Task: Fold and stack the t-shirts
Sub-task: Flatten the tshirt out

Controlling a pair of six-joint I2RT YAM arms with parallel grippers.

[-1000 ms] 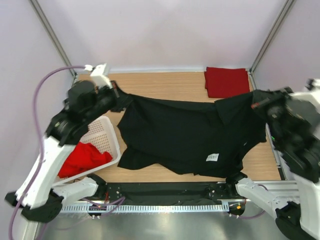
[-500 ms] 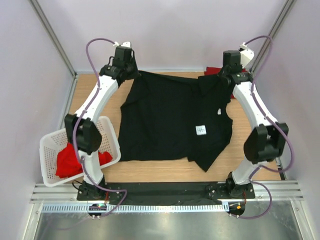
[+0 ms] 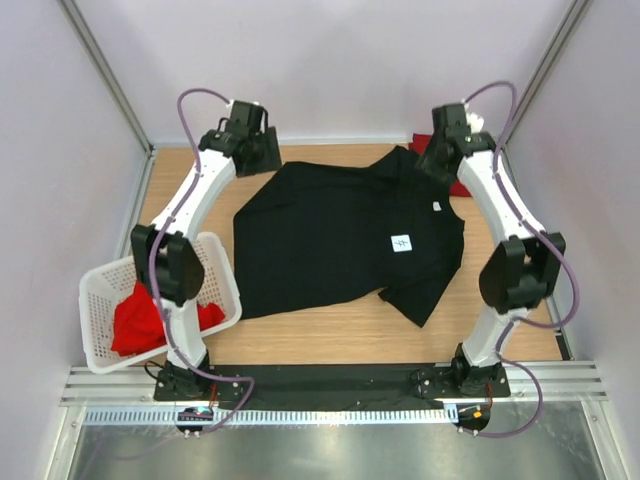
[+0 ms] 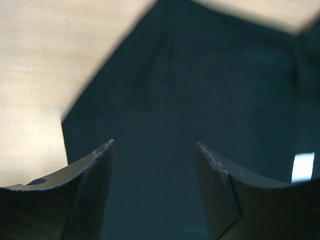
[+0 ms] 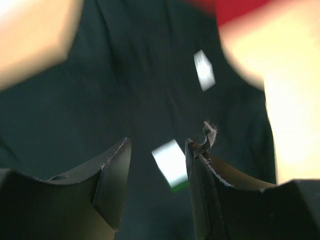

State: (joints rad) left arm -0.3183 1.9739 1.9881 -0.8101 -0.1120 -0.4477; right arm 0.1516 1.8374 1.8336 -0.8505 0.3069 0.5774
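Note:
The black t-shirt (image 3: 330,235) lies spread on the wooden table, with a white label (image 3: 401,242) on its right half. My left gripper (image 3: 264,158) hovers over its far left corner, jaws open with nothing between them; the left wrist view shows dark cloth (image 4: 200,90) and bare wood below the left gripper (image 4: 154,146). My right gripper (image 3: 428,166) hangs over the far right corner, also open and empty. Between the jaws of the right gripper (image 5: 157,144) a white label (image 5: 170,161) shows on the shirt below. A folded red t-shirt (image 3: 463,187) lies at the back right, mostly hidden by the right arm.
A white lattice basket (image 3: 98,290) stands at the near left with a crumpled red t-shirt (image 3: 138,322) inside. Bare wood (image 3: 320,340) runs along the table's near edge. Metal frame posts and walls close in the back and sides.
Both grippers have opened and let go of the black t-shirt, which has dropped flat onto the table. Both arms had lowered it toward the table.

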